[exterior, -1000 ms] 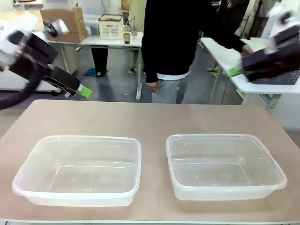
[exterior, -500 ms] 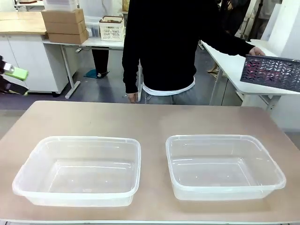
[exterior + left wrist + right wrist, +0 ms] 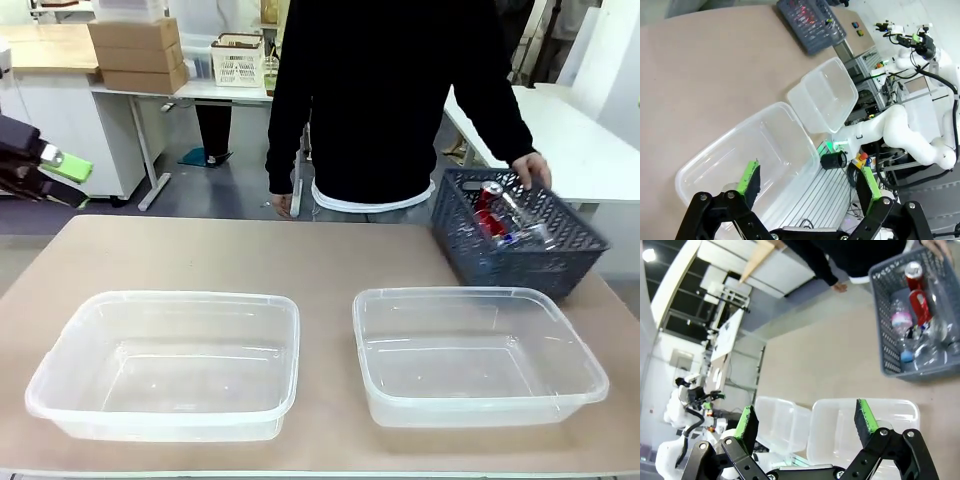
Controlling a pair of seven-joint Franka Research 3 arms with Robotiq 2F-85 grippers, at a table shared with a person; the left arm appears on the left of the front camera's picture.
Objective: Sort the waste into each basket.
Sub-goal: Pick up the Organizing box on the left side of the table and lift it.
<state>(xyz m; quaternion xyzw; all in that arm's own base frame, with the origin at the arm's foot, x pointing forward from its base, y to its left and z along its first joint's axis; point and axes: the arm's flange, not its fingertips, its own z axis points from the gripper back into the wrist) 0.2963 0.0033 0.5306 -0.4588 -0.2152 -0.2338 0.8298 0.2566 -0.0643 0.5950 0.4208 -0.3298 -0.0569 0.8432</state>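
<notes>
The crushed red cans (image 3: 489,208) and clear bottles (image 3: 530,232) lay in the mesh basket (image 3: 500,265) at the far right corner of the table (image 3: 250,260). They looked light, thin-walled and slippery, best pinched mid-body. The left gripper (image 3: 807,180) and right gripper (image 3: 806,416) stood open and empty.

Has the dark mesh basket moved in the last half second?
Yes. The mesh basket came down and left, onto the table just behind the right tub.

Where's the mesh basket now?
In the front view, the mesh basket is at the far right of the table, behind the right clear tub, the person's hand on its rim.
</notes>
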